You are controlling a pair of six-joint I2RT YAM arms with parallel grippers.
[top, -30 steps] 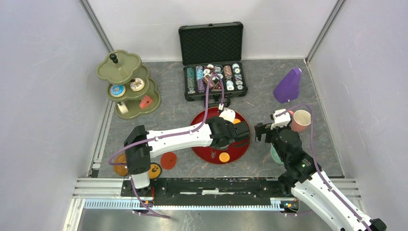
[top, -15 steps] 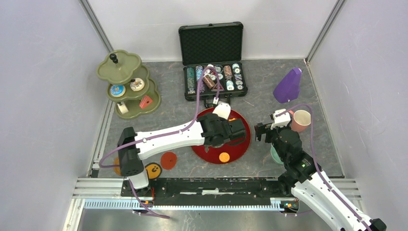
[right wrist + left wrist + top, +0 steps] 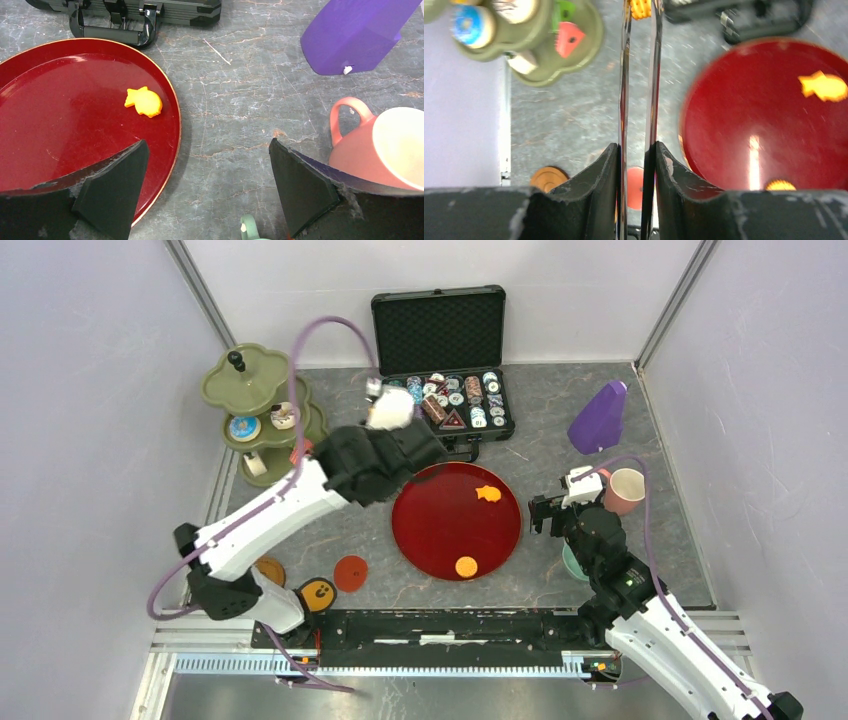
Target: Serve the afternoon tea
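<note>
My left gripper (image 3: 638,147) (image 3: 372,455) is shut on a pair of metal tongs (image 3: 639,90). An orange biscuit (image 3: 640,7) is pinched at the tongs' tips, over the floor between the olive-green stand (image 3: 262,390) (image 3: 531,60) and the case. The stand carries a blue donut (image 3: 244,427) and a red cake slice (image 3: 303,451). A fish-shaped biscuit (image 3: 488,494) (image 3: 144,101) and a round one (image 3: 466,566) lie on the dark-red tray (image 3: 430,530). My right gripper (image 3: 548,512) (image 3: 207,150) is open and holds nothing. It hangs between the tray and the pink cup (image 3: 627,490) (image 3: 385,145), with a teal cup (image 3: 248,227) just below.
An open black case of poker chips (image 3: 445,405) stands at the back, with a purple object (image 3: 598,418) to its right. A red saucer (image 3: 350,573) and an orange saucer (image 3: 270,570) lie near the left arm's base. Walls close in on both sides.
The left arm has lifted off the red tray and swung left and back towards the stand, carrying the tongs. The tray is now uncovered. The right arm has not moved.
</note>
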